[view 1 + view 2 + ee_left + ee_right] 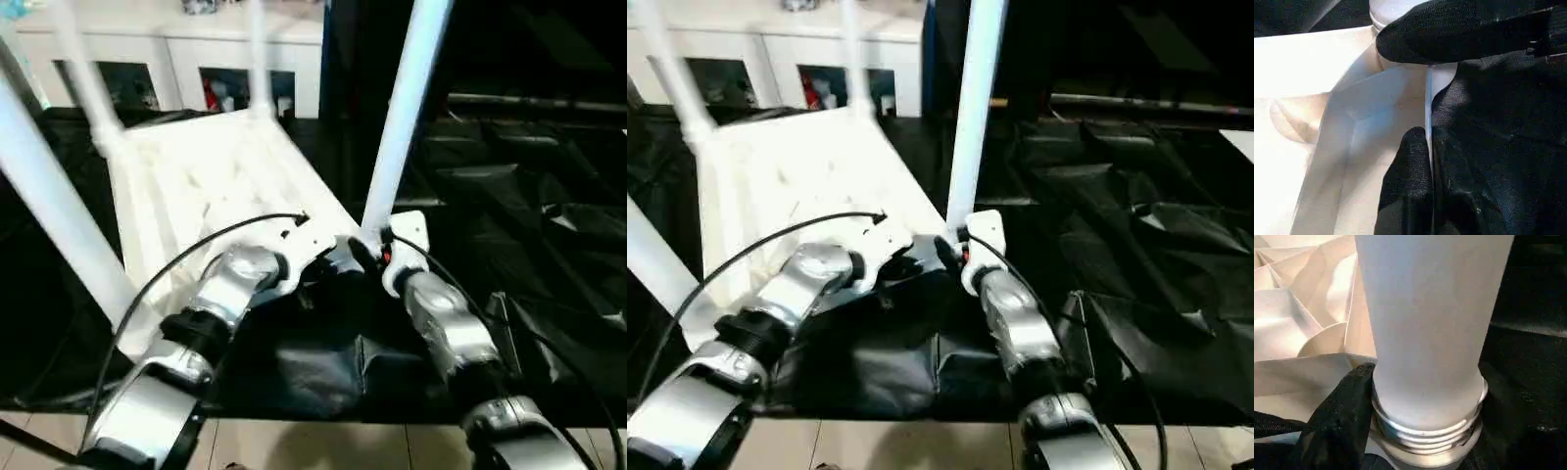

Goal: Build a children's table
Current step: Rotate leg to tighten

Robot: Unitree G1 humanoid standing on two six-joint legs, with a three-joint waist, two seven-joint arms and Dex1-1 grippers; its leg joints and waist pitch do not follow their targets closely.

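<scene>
The white tabletop [196, 176] lies upside down on black cloth, ribbed underside up. At its near right corner a white leg [402, 127] stands upright, its threaded end [1425, 431] sitting at the round socket. My right gripper [370, 250] is closed around the base of this leg, and one black finger [1337, 421] presses against the threads. My left gripper [318, 264] is shut on the tabletop's thin near rim [1428, 98], just left of that corner. Three other legs stand in the remaining corners [54, 206] [83, 78] [258, 59].
A white cabinet [176, 59] with glass doors stands behind the tabletop. Crumpled black cloth [529, 196] covers the surface to the right and in front. Pale floor tiles [313, 446] show at the near edge. Black cables loop over both forearms.
</scene>
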